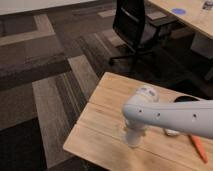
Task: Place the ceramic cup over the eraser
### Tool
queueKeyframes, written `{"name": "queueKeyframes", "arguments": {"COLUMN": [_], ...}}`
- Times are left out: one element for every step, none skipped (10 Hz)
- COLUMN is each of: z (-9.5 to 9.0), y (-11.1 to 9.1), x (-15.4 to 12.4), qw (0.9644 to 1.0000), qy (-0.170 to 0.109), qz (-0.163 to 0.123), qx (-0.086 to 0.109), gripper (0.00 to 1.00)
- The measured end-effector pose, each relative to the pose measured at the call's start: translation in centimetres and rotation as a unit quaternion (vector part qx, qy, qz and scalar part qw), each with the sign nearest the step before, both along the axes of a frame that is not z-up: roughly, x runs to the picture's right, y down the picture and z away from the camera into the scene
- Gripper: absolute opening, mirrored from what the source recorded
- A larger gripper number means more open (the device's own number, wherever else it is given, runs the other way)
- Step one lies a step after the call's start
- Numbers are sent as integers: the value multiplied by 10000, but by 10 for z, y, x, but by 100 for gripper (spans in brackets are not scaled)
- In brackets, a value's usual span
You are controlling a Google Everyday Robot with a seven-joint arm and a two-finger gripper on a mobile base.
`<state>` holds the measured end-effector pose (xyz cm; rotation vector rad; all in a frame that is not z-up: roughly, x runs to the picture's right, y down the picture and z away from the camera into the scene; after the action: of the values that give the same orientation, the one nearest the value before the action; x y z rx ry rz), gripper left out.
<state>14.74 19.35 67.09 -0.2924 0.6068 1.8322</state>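
Observation:
My white arm reaches in from the right over the wooden table (pixel 105 115). My gripper (pixel 135 129) points straight down near the table's front middle. Right below it a small white tapered shape, the ceramic cup (pixel 133 140), hangs in the air above the tabletop. The gripper is at the cup's top, and I cannot tell where one ends and the other begins. The eraser is hidden from view.
A wide dark bowl (pixel 188 99) sits at the back right, partly behind the arm. A pale oblong block (pixel 171 132) and an orange stick-like object (pixel 199 148) lie to the right. A black office chair (pixel 135 25) stands beyond the table.

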Motion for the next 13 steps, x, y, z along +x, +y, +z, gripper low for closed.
{"name": "queueKeyframes", "arguments": {"z": [1,2,2,1,2,2,2,2,2,2,2,2,2], "y": [1,2,3,6,7,7,7,6,6,6,6,6,6], "x": [2,3,4,5,6,6,6,6,6,6,6,6,6], "qw": [10000,10000,10000,10000,10000,10000,10000,10000,10000,10000,10000,10000,10000], "qy": [6,8,15,26,30,33,35,33,32,32,31,30,30], "qz": [47,50,48,38,39,42,44,46,49,49,50,49,50], "qx": [-5,-26,-36,-52,-64,-66,-66,-64,-62,-62,-60,-60,-60], "gripper": [2,2,2,2,2,2,2,2,2,2,0,0,4]}}
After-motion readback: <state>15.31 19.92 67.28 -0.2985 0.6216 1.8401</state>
